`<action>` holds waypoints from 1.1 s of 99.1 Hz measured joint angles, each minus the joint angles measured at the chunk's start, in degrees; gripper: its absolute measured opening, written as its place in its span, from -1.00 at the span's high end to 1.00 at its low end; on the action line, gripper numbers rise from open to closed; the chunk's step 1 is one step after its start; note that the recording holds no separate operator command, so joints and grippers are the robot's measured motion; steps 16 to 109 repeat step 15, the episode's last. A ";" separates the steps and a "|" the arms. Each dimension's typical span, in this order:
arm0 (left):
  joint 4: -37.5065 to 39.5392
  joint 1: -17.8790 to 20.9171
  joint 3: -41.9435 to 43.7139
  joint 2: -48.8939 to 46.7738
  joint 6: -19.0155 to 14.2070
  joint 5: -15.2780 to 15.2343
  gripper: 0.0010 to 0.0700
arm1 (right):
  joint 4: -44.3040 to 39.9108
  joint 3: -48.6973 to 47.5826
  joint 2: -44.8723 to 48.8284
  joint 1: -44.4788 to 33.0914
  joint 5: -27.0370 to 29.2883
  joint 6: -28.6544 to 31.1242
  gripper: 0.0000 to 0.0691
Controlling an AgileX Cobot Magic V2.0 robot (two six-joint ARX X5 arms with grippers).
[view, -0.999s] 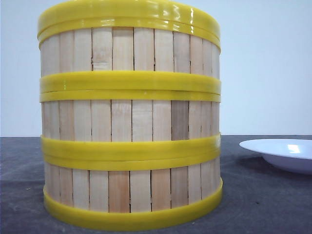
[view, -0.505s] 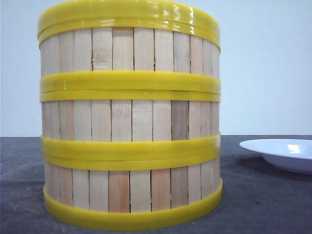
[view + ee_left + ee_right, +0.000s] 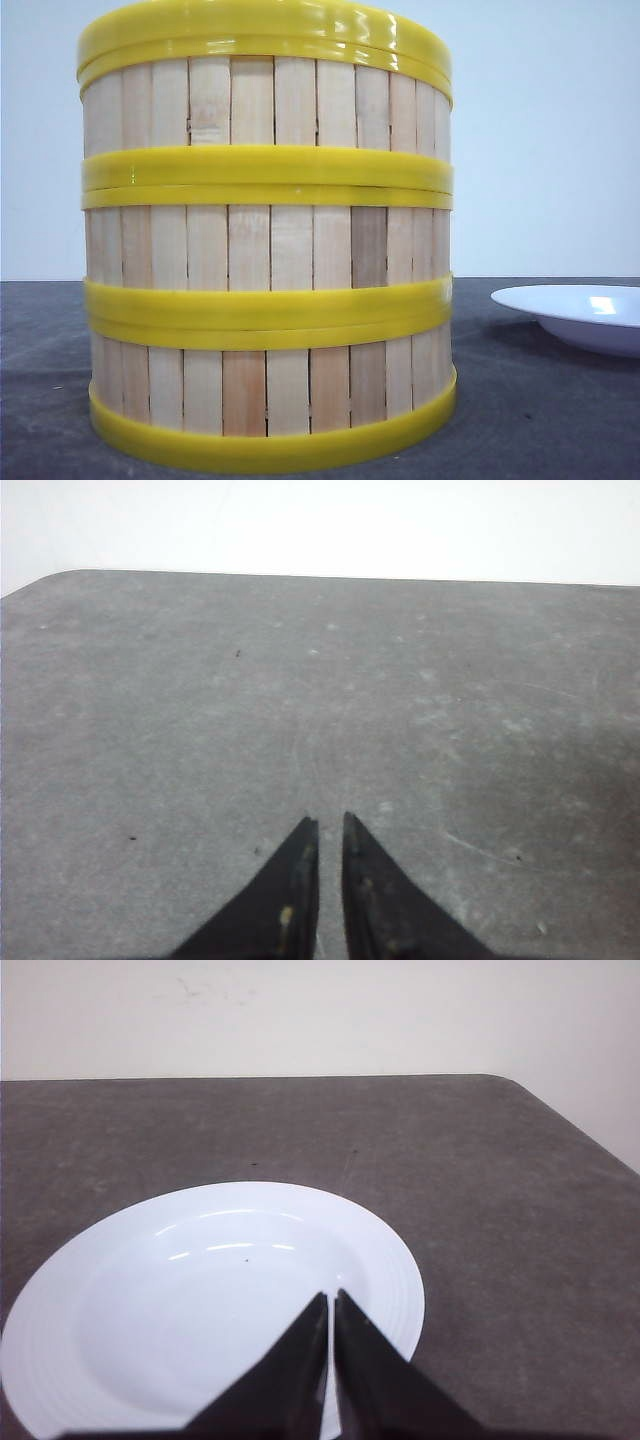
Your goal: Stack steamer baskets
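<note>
Even, bright overhead light. Glare streaks the top yellow plastic ring of the stacked slatted baskets; the white round plate shows highlights. Wrist views slightly soft.

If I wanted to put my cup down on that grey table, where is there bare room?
Bare tabletop spreads ahead of the left end effector, out to the far edge. A narrower strip lies between the stacked steamer baskets and the white plate. The right end effector hangs over the plate, so that side is crowded.
</note>
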 joint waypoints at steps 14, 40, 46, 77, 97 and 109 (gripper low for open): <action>0.00 0.00 0.00 0.00 0.00 -0.02 0.99 | 0.55 0.00 0.00 0.00 0.00 0.00 0.99; 0.00 0.00 0.00 0.00 0.00 0.00 0.99 | 0.55 0.00 0.00 0.00 0.00 0.00 0.99; 0.00 0.00 0.00 0.00 0.00 0.00 0.99 | 0.55 0.00 0.00 0.00 0.00 0.00 0.99; 0.00 0.00 0.00 0.00 0.00 0.00 0.99 | 0.55 0.00 0.00 0.00 0.00 0.00 0.99; 0.00 0.00 0.00 0.00 0.00 0.00 0.99 | 0.55 0.00 0.00 0.00 0.00 0.00 0.99; 0.00 0.00 0.00 0.00 0.00 0.00 0.99 | 0.55 0.00 0.00 0.00 0.00 0.00 0.99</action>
